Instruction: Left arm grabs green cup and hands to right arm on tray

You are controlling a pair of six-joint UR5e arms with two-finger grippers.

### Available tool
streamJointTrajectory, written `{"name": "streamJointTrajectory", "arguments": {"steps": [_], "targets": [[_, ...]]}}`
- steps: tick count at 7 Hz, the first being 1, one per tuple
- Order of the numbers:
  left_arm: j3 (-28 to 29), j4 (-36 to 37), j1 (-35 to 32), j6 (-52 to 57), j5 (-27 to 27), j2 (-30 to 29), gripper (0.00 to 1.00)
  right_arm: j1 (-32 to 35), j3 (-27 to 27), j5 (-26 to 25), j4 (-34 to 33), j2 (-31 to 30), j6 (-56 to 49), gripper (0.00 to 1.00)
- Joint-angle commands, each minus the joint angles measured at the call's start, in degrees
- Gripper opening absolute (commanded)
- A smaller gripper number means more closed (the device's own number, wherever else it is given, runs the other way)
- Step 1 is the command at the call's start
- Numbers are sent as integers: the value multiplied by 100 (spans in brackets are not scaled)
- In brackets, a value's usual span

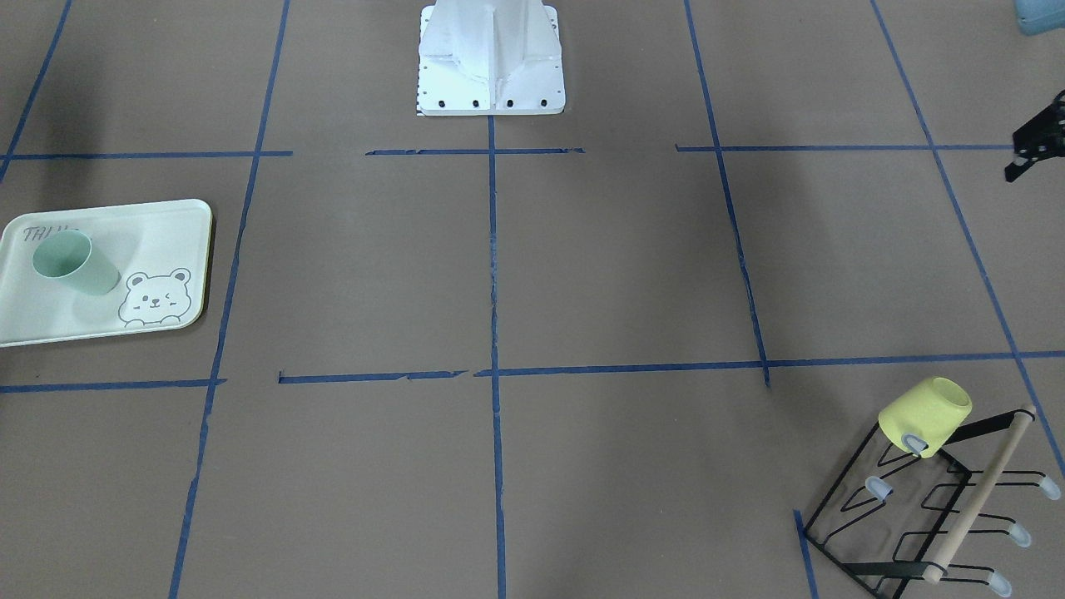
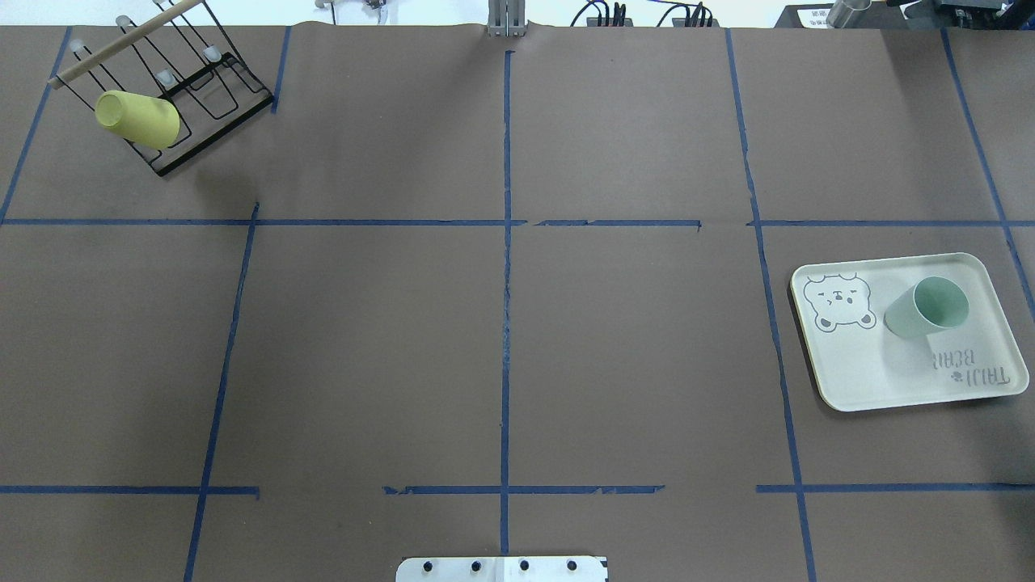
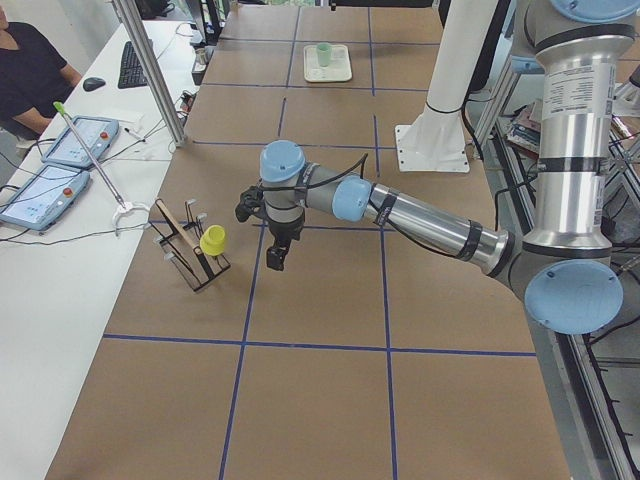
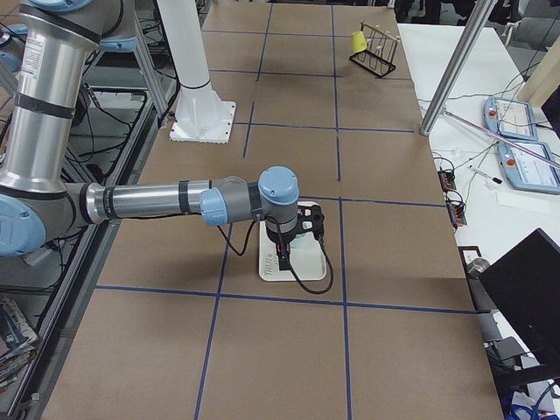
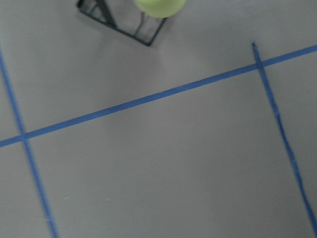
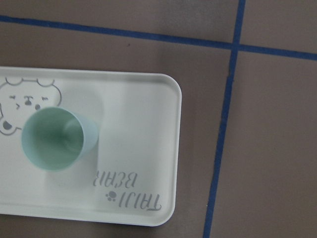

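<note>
Both jaws unclear: L gripper (image 3: 277, 258), R gripper (image 4: 284, 251); green cup (image 2: 927, 308) unheld.

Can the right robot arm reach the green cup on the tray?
Probably yes. The pale mint-green plastic cup stands alone on the cream rectangular bear tray, with the silver-grey right arm over it; nothing blocks it.
</note>
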Motion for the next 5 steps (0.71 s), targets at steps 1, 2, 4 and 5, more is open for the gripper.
{"name": "streamJointTrajectory", "arguments": {"steps": [1, 2, 4, 5], "targets": [[637, 372, -685, 782, -106, 160, 100, 244, 109, 6, -895, 97, -845, 100], [629, 372, -685, 764, -107, 318, 100, 253, 197, 6, -1185, 220, -846, 100], [858, 284, -668, 573, -115, 443, 100, 262, 198, -12, -1214, 186, -846, 100], [710, 293, -668, 344, -124, 512, 100, 262, 320, -38, -1223, 168, -846, 100]]}}
